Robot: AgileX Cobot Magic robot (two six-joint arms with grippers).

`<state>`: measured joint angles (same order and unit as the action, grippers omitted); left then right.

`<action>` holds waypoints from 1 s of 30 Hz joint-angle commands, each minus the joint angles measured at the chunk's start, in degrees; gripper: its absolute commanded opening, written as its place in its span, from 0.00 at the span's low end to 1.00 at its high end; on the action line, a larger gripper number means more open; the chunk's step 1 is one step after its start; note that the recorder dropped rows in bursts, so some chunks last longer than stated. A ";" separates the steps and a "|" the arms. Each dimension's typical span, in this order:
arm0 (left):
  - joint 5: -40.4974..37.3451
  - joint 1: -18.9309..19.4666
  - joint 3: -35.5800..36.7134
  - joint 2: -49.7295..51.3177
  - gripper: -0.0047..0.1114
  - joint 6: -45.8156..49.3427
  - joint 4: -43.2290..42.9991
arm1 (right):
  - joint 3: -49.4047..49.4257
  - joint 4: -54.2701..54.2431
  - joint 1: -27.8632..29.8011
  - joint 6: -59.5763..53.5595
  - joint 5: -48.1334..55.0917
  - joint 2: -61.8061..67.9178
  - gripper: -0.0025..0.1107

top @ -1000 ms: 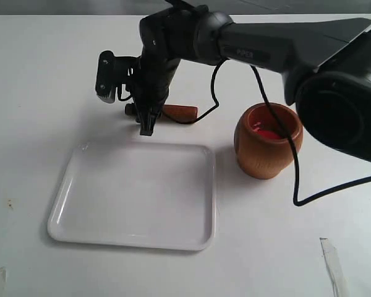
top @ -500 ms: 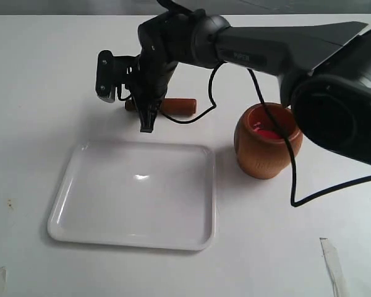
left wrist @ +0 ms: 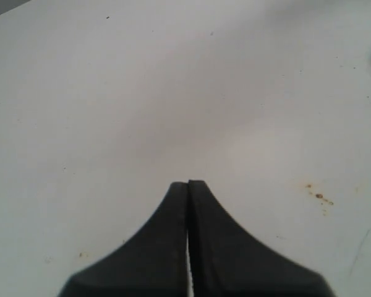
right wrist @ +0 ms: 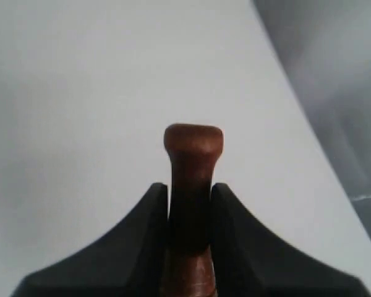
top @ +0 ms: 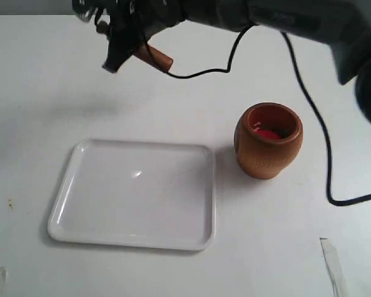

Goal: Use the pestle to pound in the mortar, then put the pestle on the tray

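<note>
My right gripper (top: pixel 111 64) hangs high over the far left of the table, shut on the pestle (top: pixel 156 58). The dark reddish-brown stick is tilted in the air, with its thick end pointing right. In the right wrist view the pestle's knobbed handle (right wrist: pixel 193 140) sticks out past the right gripper (right wrist: pixel 189 185), pinched between both fingers. The mortar (top: pixel 269 141) stands upright at the right, something red inside it. The white tray (top: pixel 136 198) lies flat in the front left, nothing on it. The left gripper (left wrist: pixel 188 183) is shut on nothing above bare table; the exterior view does not show it.
A black cable (top: pixel 310 117) hangs from the right arm and loops down past the mortar. A strip of tape (top: pixel 332 266) sticks to the table's front right. Small brown stains (left wrist: pixel 318 197) mark the white surface below the left gripper.
The right gripper has lifted the pestle off the table behind the tray and carried it up and toward the far left. Mortar and tray have not moved.
</note>
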<state>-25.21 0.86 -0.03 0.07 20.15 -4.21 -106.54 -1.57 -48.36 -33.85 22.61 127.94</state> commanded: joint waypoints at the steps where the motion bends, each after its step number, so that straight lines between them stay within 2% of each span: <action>1: 0.17 -0.44 0.03 -0.07 0.04 -0.47 0.42 | 12.97 -0.89 2.06 6.60 -14.78 -9.06 0.02; 4: 0.17 -0.44 0.03 -0.07 0.04 -0.47 0.42 | 27.03 -1.00 3.03 8.61 -29.21 -17.48 0.02; 8: 0.17 -0.44 0.03 -0.07 0.04 -0.47 0.42 | 48.12 -4.18 3.79 11.48 -53.90 -29.95 0.02; 12: 0.17 -0.44 0.03 -0.07 0.04 -0.47 0.42 | 65.72 -4.16 3.79 19.48 -77.37 -40.24 0.02; 13: 0.17 -0.44 0.03 -0.07 0.04 -0.47 0.42 | 73.16 -4.51 3.79 23.07 -85.65 -45.06 0.02; 16: 0.17 -0.44 0.03 -0.07 0.04 -0.47 0.42 | 84.07 -7.80 3.79 25.26 -88.66 -51.88 0.02; 20: 0.17 -0.44 0.03 -0.07 0.04 -0.47 0.42 | 92.45 -11.66 3.79 25.77 -92.58 -51.65 0.02; 30: 0.17 -0.44 0.03 -0.07 0.04 -0.47 0.42 | 91.26 -14.49 3.79 22.62 -92.58 -34.23 0.02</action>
<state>-25.21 0.86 -0.03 0.07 20.15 -4.21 -14.24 -15.99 -45.03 -11.02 -69.07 89.98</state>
